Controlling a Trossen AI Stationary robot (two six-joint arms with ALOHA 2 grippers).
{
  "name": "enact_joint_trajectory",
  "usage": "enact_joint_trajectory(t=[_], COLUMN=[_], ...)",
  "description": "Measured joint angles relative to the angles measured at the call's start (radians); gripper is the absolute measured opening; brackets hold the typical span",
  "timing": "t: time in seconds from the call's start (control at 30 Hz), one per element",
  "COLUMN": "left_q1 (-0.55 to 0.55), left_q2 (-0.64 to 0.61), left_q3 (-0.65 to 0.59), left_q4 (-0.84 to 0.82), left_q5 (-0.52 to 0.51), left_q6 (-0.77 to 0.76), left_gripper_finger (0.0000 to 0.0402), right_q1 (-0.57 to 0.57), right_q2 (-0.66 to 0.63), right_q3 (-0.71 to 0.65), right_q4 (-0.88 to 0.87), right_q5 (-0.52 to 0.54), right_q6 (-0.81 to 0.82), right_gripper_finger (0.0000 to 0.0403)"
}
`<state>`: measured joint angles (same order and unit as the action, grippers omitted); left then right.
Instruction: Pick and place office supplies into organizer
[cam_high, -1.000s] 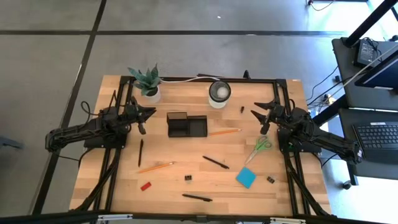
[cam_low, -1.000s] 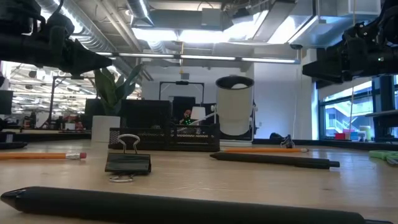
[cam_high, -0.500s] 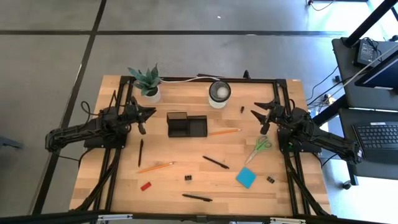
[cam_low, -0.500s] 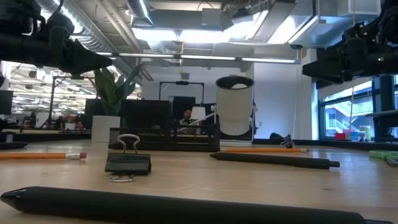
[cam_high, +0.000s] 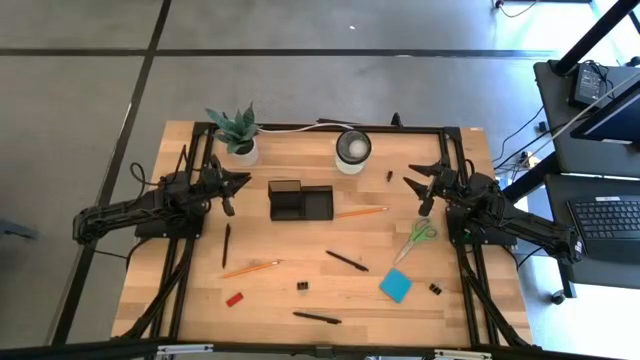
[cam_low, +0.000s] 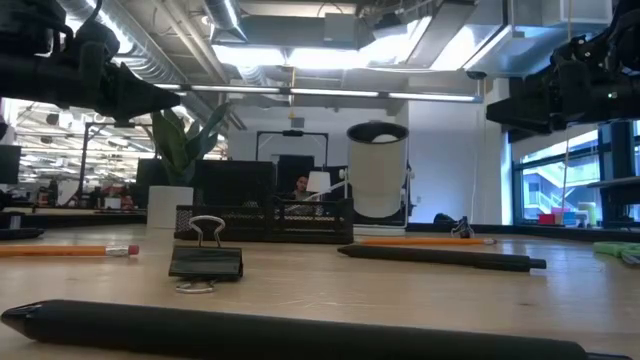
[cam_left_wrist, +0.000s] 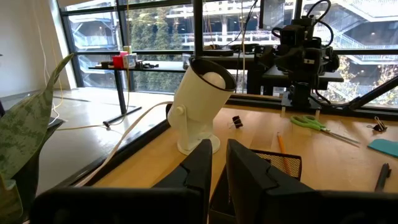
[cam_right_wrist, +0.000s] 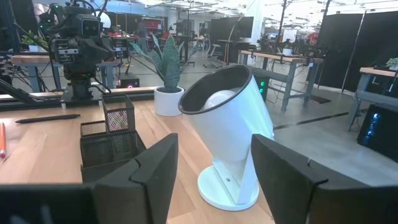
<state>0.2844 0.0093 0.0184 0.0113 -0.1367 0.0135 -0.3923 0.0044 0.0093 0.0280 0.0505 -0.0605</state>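
The black mesh organizer (cam_high: 300, 201) stands mid-table, toward the far side. Loose supplies lie on the wood: green-handled scissors (cam_high: 416, 238), a blue sticky pad (cam_high: 395, 285), two orange pencils (cam_high: 361, 212) (cam_high: 250, 269), black pens (cam_high: 227, 244) (cam_high: 347, 261) (cam_high: 317, 318), a red eraser (cam_high: 234, 298) and black clips (cam_high: 302, 287) (cam_high: 435, 289). My left gripper (cam_high: 238, 182) (cam_left_wrist: 218, 149) hovers left of the organizer, its fingers a narrow gap apart. My right gripper (cam_high: 412, 186) (cam_right_wrist: 214, 149) hovers to the organizer's right, half open. Both are level, above the table, with nothing between the fingers.
A potted plant (cam_high: 236, 132) stands at the far left and a round white cup-shaped object (cam_high: 353, 148) at the far middle, with a small clip (cam_high: 389, 176) near it. The black frame rails (cam_high: 460, 150) run along the table's sides.
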Motion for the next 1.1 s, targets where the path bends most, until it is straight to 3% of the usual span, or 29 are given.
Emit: enact_joint_trajectory(t=[0.7, 0.97, 1.1], left_q1=[0.0, 0.0, -0.001], left_q2=[0.0, 0.0, 0.0], left_q3=[0.0, 0.0, 0.0], left_q4=[0.0, 0.0, 0.0], left_q5=[0.0, 0.0, 0.02], left_q6=[0.0, -0.001, -0.096], left_gripper_finger=[0.005, 0.0094, 0.0125], right_q1=[0.0, 0.0, 0.0], right_q2=[0.0, 0.0, 0.0], right_q3=[0.0, 0.0, 0.0], right_q4=[0.0, 0.0, 0.0], right_q5=[0.0, 0.0, 0.0], right_q6=[0.006, 0.006, 0.007], right_gripper_finger=[0.0207, 0.0207, 0.0207])
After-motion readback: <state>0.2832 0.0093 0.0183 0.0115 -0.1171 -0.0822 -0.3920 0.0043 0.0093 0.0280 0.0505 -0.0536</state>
